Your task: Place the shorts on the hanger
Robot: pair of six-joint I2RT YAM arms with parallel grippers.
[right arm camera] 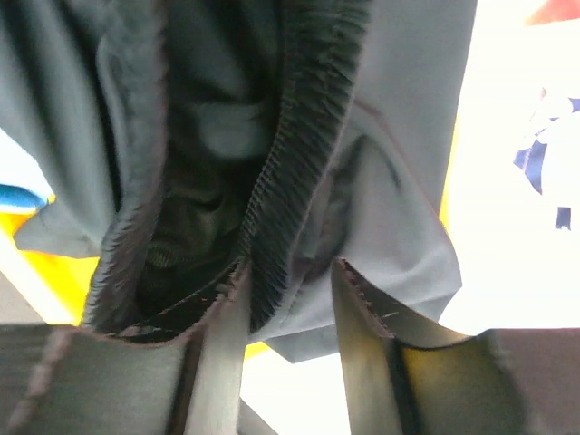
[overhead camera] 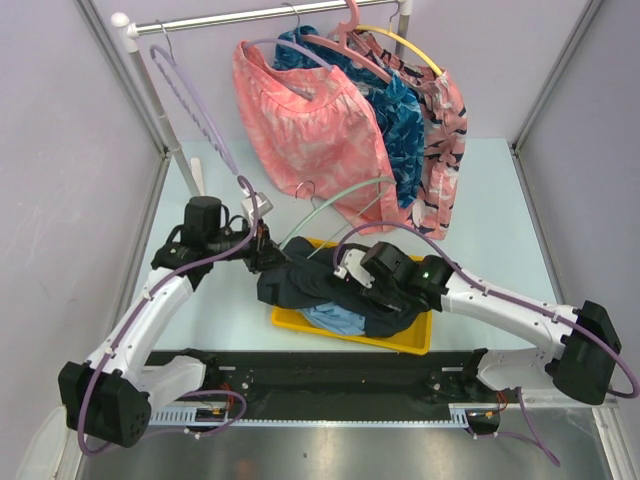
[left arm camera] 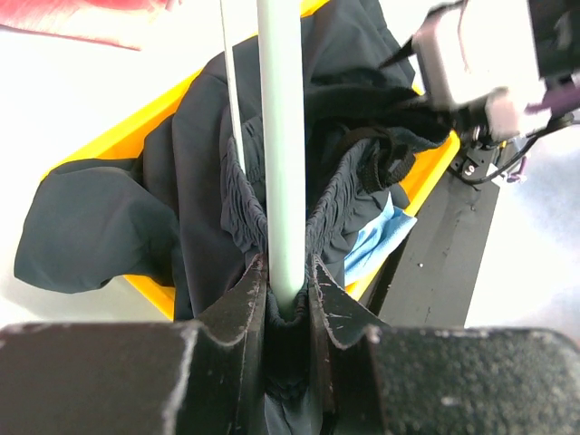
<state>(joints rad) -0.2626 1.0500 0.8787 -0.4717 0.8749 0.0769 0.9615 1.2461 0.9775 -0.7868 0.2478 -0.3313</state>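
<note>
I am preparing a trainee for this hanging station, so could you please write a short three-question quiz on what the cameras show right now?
1. True or false: the left gripper is shut on the bar of the mint-green hanger.
2. Multiple choice: the tray under the black shorts is A) yellow, B) red, C) white.
3. Fill in: beneath the shorts, in the tray, a ____ garment shows.
Key: 1 true; 2 A; 3 light blue.
</note>
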